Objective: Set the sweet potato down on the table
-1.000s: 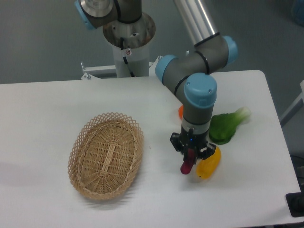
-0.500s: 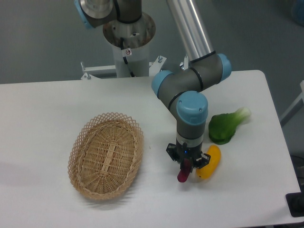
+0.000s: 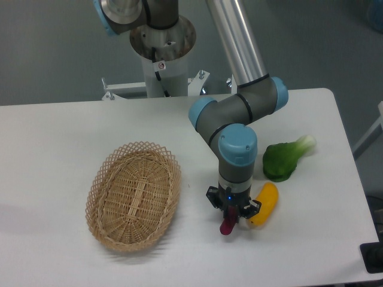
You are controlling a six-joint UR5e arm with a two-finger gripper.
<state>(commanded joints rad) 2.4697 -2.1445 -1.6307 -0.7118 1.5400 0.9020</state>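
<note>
The sweet potato (image 3: 227, 226) is a small slim dark magenta piece. It is held nearly level in my gripper (image 3: 230, 215), which is shut on its back end. It is at or just above the white table (image 3: 54, 149); I cannot tell if it touches. The gripper points straight down, between the wicker basket and the yellow fruit, near the table's front.
An oval wicker basket (image 3: 133, 194) lies to the left of the gripper. A plump yellow fruit (image 3: 265, 202) lies just to its right, almost touching the fingers. A green leafy vegetable (image 3: 286, 158) lies behind the fruit. The arm's base column (image 3: 161, 54) stands at the back.
The gripper has moved left and toward the front with the sweet potato, and lower toward the table. The yellow fruit, vegetable and basket have not moved.
</note>
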